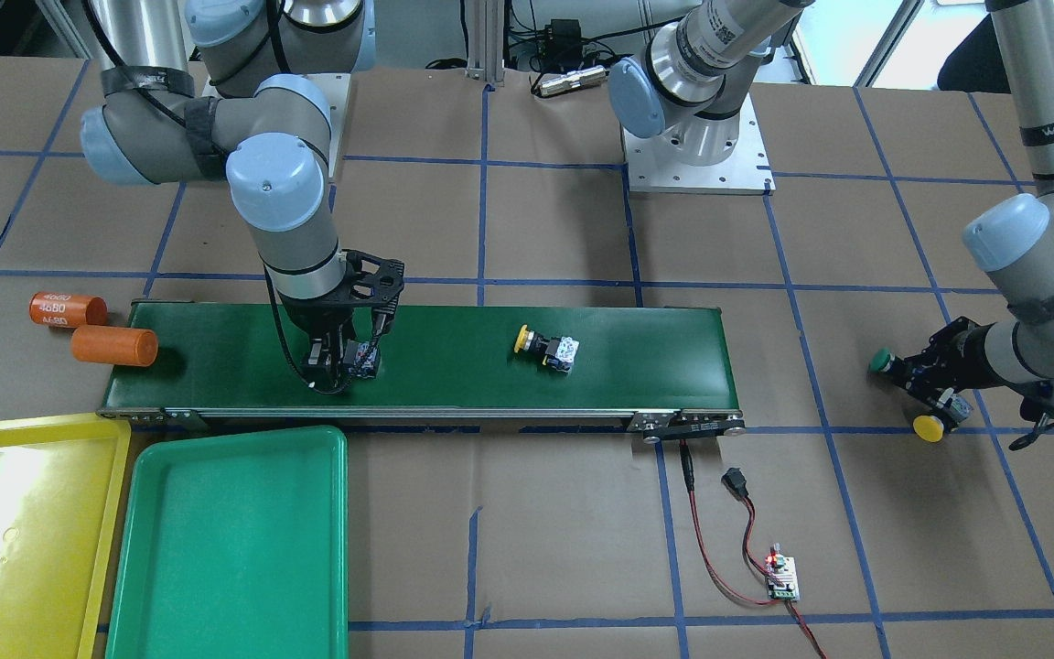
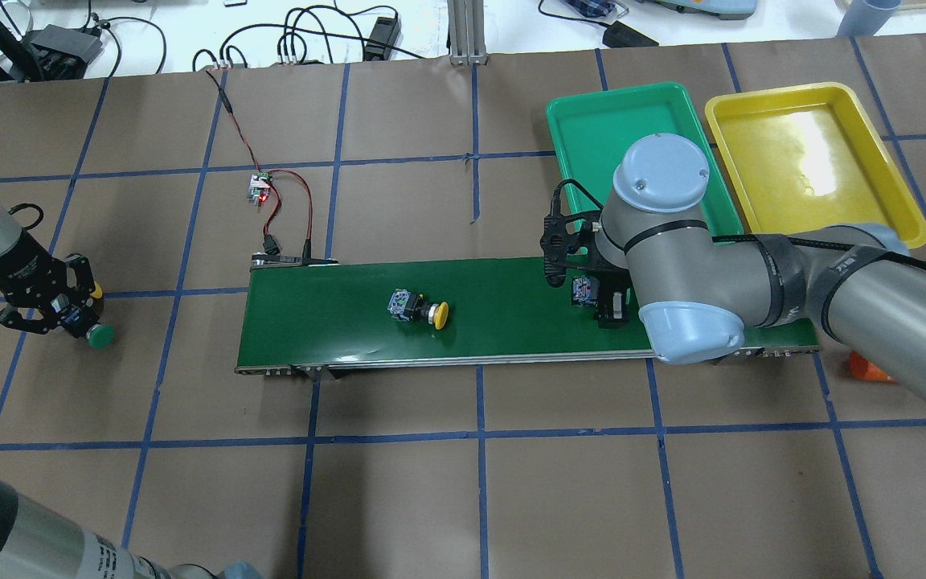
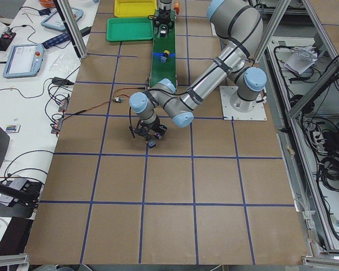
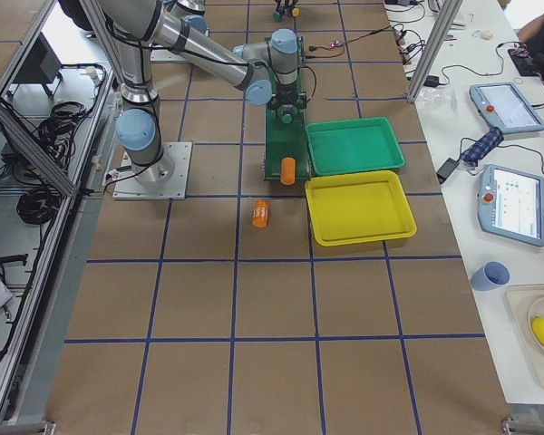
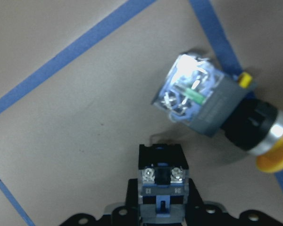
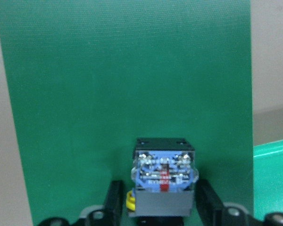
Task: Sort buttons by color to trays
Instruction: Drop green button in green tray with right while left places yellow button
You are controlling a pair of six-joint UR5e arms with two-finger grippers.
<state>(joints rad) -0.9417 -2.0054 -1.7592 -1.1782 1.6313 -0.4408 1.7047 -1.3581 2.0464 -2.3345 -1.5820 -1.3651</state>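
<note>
My right gripper (image 1: pixel 344 364) is low over the dark green belt (image 1: pixel 490 366), closing on a button (image 6: pixel 163 188). The button's grey-blue block faces the wrist camera and its cap is hidden. A yellow-capped button (image 1: pixel 545 348) lies on its side mid-belt. My left gripper (image 1: pixel 902 371) is low over the table beyond the belt's other end, shut on a green-capped button (image 1: pixel 880 361). A second yellow-capped button (image 5: pixel 217 106) lies on the paper right beside it. The green tray (image 1: pixel 225 540) and the yellow tray (image 1: pixel 24 531) sit side by side near my right arm; nothing shows in them.
Two orange cylinders (image 1: pixel 68 309) (image 1: pixel 113 346) lie at the belt's tray-side end, one of them on the belt. A small controller board (image 1: pixel 781 577) with red and black wires runs to the belt's other end. Brown paper with blue tape lines covers the table.
</note>
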